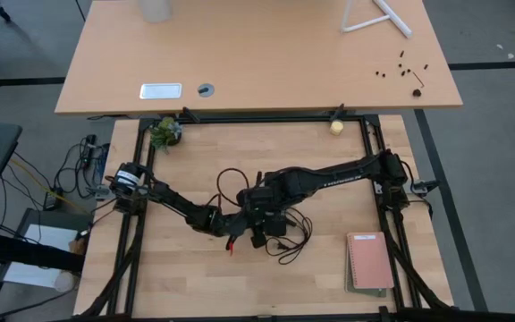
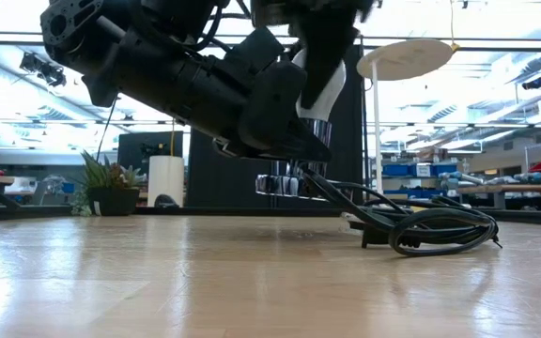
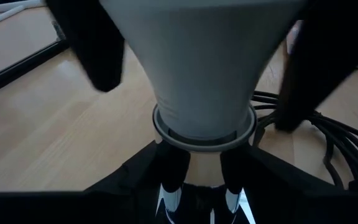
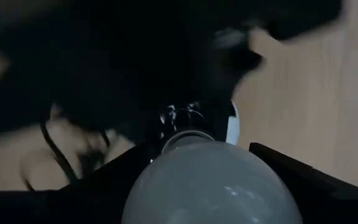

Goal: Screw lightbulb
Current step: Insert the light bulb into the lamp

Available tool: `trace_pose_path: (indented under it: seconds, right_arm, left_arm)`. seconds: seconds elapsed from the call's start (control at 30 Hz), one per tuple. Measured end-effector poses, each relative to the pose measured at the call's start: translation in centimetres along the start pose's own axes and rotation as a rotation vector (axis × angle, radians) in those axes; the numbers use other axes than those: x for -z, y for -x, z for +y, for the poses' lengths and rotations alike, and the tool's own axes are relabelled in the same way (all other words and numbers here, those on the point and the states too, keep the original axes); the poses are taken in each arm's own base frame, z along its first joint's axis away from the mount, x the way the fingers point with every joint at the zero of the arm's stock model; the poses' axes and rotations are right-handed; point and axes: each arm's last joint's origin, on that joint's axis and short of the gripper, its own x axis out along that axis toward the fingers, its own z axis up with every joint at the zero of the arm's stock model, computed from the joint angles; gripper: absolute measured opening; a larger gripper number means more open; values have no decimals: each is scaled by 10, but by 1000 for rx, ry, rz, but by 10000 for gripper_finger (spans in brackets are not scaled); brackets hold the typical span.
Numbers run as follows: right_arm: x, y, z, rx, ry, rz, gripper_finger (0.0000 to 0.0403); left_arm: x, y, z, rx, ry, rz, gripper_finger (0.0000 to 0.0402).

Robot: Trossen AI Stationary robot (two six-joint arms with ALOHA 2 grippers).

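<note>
lightbulb (image 3: 204, 62) head cut off by the left wrist view's top edge, screw base hidden behind dark fingers (image 3: 173, 168), socket mostly hidden

The lightbulb (image 2: 319, 99) stands upright above the socket (image 2: 289, 182) at the table's middle, between the right gripper (image 1: 259, 234) above and the left gripper (image 1: 231, 221) at its left. The cord (image 2: 440, 230) coils on the table (image 1: 186, 277) beside the socket.

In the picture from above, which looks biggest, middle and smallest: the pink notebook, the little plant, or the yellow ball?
Largest to smallest, from above:
1. pink notebook
2. little plant
3. yellow ball
</note>
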Motion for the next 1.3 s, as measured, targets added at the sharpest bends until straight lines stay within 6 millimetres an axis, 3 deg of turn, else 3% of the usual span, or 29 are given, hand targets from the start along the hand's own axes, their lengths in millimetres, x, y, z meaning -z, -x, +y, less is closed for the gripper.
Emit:
trace_pose_path:
  seconds: [0.13, 0.27, 0.33, 0.6, 0.87, 0.97, 1.1, 1.3]
  right_arm:
    - [-1, 0, -5, -4, -341, 1, 273]
    - [-1, -1, -7, -21, -295, 8, 273]
    - [-1, -1, -7, -30, -195, 8, 281]
    - [2, 0, -4, -52, 480, 23, 317]
    - [4, 1, 6, -59, 974, 14, 324]
    - [5, 1, 9, -46, 1070, 14, 321]
    - [4, 1, 11, -42, 1033, 4, 307]
    - [2, 1, 9, -35, 709, -4, 258]
  left_arm:
    - [0, 0, 0, -2, 1, 0, 195]
    - [0, 0, 0, -8, 5, -1, 195]
    - [0, 0, 0, -8, 4, -1, 195]
    - [0, 0, 1, -8, -5, 2, 195]
    - [0, 0, 0, -4, -6, 2, 195]
    - [0, 0, 0, -4, -6, 2, 195]
    - [0, 0, 0, -2, -6, 2, 195]
    - [0, 0, 0, -1, -7, 3, 195]
